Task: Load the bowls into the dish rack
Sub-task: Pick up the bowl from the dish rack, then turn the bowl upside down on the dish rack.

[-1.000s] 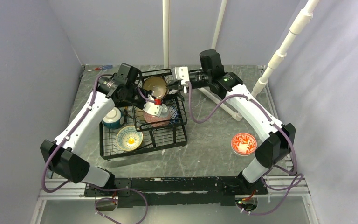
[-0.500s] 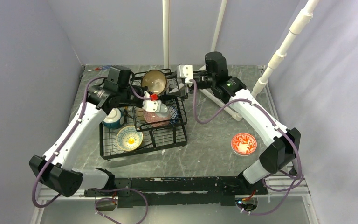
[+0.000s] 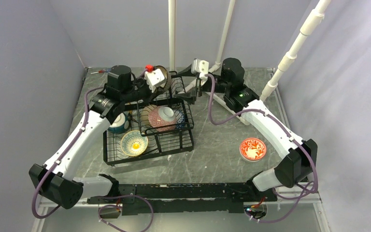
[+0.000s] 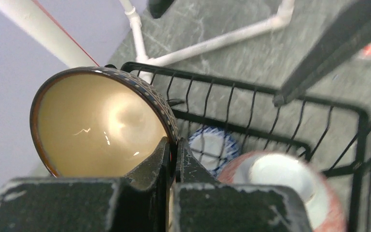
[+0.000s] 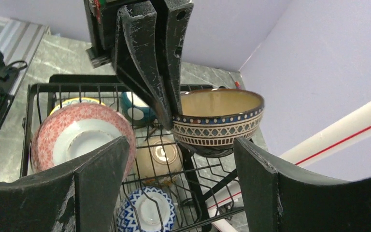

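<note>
Two end effectors: both at the 12 o'clock end of the dish rack [image 3: 174, 140], the left reaching in from 8 o'clock, the right from 4 o'clock.
Left end effector [image 4: 172, 145]: fingers pressed together on the rim of the brown bowl [image 5: 217, 118], one inside the rim and one outside.
Brown bowl: cream inside with a banded pattern outside, its opening up in the right wrist view. It is over the far corner of the rack's upper basket [image 3: 186, 113]; whether its foot touches the wire cannot be told.
Right end effector [image 5: 181, 145]: fingers spread wide and gripping nothing. The brown bowl shows between them, apart from both.
Dish rack: black wire, on the grey marbled surface [image 3: 217, 140], toward 10 o'clock of its centre.
Upper basket: holds the pink-red patterned bowl [image 3: 160, 117], its foot showing. The blue-white zigzag bowl [image 5: 145, 212] and a small tan bowl [image 5: 162, 157] are near it, feet up.
Lower tray: yellow dotted bowl [image 3: 134, 143] at 7 o'clock of the pink-red one, teal bowl [image 3: 117, 123] at 9 o'clock.
Red patterned bowl [image 3: 252, 149]: alone on the surface at 4 o'clock of the rack, well apart.
Screwdriver [image 3: 102, 71]: on the surface at 11 o'clock, by the far-left corner.
</note>
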